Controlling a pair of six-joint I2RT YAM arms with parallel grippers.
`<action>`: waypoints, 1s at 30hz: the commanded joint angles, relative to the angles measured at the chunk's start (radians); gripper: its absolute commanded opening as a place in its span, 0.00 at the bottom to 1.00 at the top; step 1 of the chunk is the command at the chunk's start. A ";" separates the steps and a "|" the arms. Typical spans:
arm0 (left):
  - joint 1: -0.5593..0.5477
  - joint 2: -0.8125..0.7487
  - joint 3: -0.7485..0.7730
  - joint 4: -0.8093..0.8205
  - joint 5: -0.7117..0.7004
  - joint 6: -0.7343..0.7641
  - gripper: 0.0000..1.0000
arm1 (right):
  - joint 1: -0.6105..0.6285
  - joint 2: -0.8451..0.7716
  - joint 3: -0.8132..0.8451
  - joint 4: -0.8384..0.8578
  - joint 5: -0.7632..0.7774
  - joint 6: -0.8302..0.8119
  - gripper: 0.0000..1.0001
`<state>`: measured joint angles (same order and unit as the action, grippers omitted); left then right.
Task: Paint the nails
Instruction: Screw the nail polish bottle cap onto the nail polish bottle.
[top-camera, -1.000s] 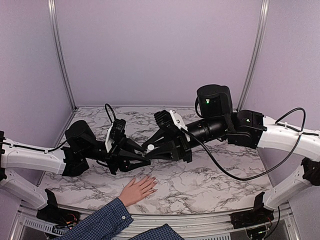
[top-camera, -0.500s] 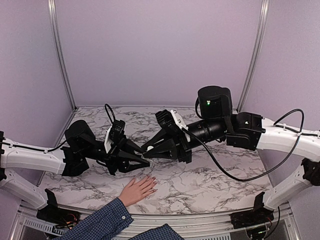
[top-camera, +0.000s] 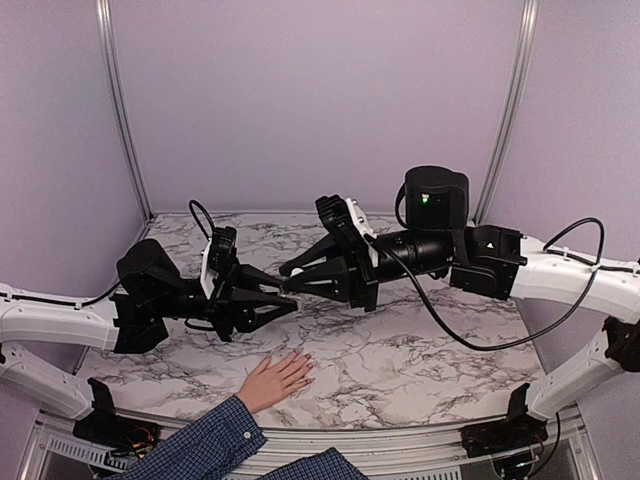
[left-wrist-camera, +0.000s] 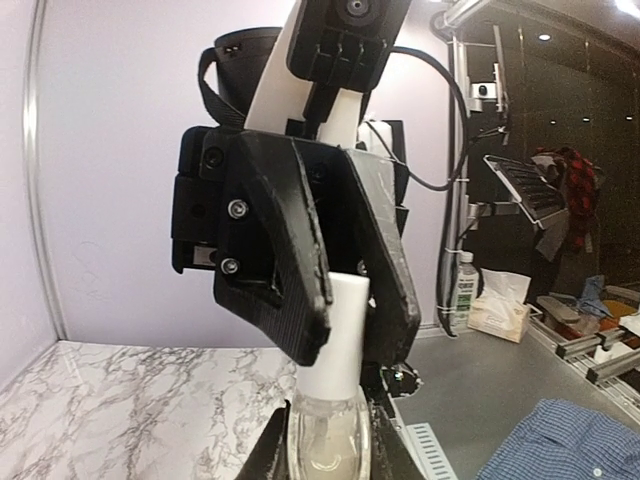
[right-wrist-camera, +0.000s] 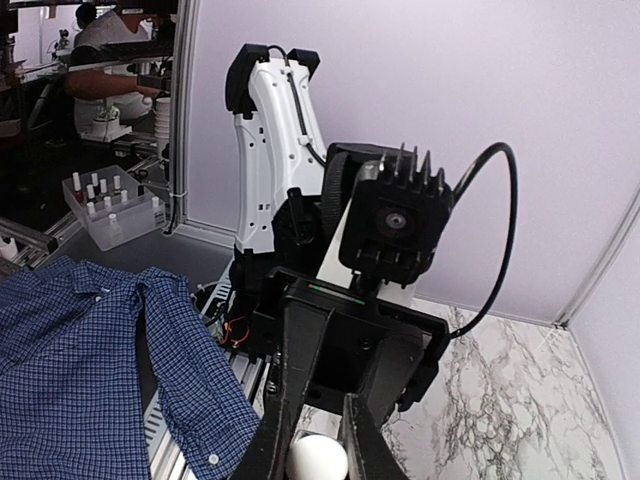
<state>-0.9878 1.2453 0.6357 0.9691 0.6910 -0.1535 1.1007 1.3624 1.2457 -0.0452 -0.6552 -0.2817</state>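
Left arm (top-camera: 70, 320) is brought in from 9 o'clock and right arm (top-camera: 560, 275) from 3 o'clock. The two meet above the middle of the marble bench (top-camera: 440, 350).

The left jaws are clamped on the glass body of a nail polish bottle (left-wrist-camera: 328, 448). The bottle is held upright, with pale liquid seen inside. The right jaws are closed from the side on its tall white cap (left-wrist-camera: 337, 340), one black finger on each side and touching it. In the right wrist view only the rounded cap top (right-wrist-camera: 317, 458) is seen, low between the jaws. In the top view the bottle is mostly hidden by the meeting jaws.

A human hand (top-camera: 275, 380) is laid flat on the bench at 6 o'clock, near the front edge, with the fingers spread toward 1 o'clock. The nails (top-camera: 303, 366) sit at the fingertips and can be made out one by one. They look dark against the skin, but no exact polish colour can be told on them. A blue plaid sleeve (top-camera: 200, 445) runs off toward 7 o'clock. The hand lies at 6 o'clock from the held bottle, below it and apart, touched by neither arm.

Off the bench, a clear tray of small capped bottles (right-wrist-camera: 105, 205) is seen at 9 o'clock in the right wrist view. A tissue box (left-wrist-camera: 505, 305) is seen at 3 o'clock in the left wrist view.
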 joint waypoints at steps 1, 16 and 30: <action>0.005 -0.066 -0.008 0.072 -0.216 0.048 0.00 | -0.008 0.019 -0.017 -0.012 0.087 0.062 0.02; 0.004 -0.037 -0.012 0.072 -0.506 0.128 0.00 | -0.021 0.103 0.023 -0.017 0.252 0.162 0.00; 0.004 0.005 0.006 0.076 -0.685 0.148 0.00 | -0.022 0.161 0.052 -0.033 0.404 0.329 0.00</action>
<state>-0.9913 1.2507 0.5949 0.9302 0.1123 -0.0139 1.0615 1.4868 1.2991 0.0200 -0.2512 -0.0429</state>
